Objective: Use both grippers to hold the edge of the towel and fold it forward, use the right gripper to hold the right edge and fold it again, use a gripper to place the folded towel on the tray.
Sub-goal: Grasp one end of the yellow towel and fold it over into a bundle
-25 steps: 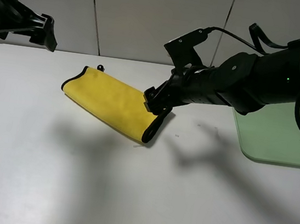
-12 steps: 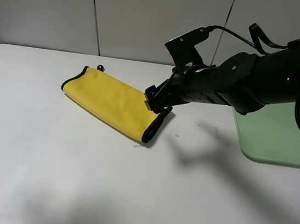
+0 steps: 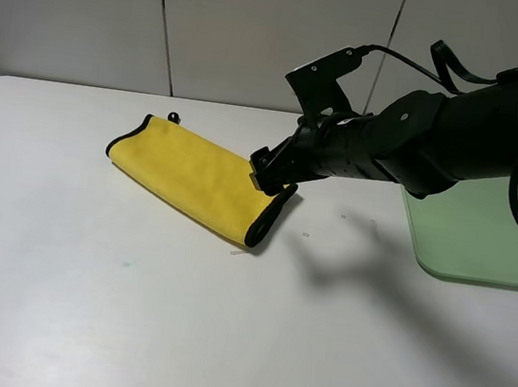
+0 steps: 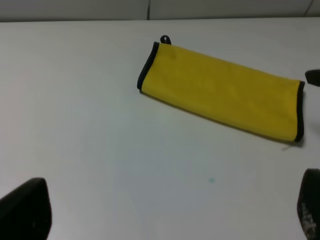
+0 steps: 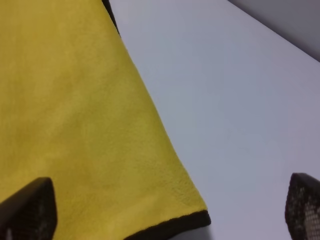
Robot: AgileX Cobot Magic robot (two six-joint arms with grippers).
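The yellow towel (image 3: 194, 180) with black trim lies folded in a long strip on the white table, slanting from back left to front right. It also shows in the left wrist view (image 4: 220, 92) and fills the left part of the right wrist view (image 5: 75, 125). My right gripper (image 3: 270, 181) hovers well above the towel's right end, open, with its fingertips (image 5: 27, 207) set wide apart and nothing between them. My left gripper (image 4: 167, 210) is open and empty, well back from the towel; it is out of the exterior view. The green tray (image 3: 483, 233) lies at the right.
The white table (image 3: 129, 310) extends in front of and to the left of the towel. A grey panelled wall (image 3: 261, 32) stands behind the table. The right arm (image 3: 438, 141) reaches across above the tray's far part.
The left arm, seen at the upper left one second ago, has pulled out of the exterior view. The right gripper has stayed over the towel's right end. The towel has not moved.
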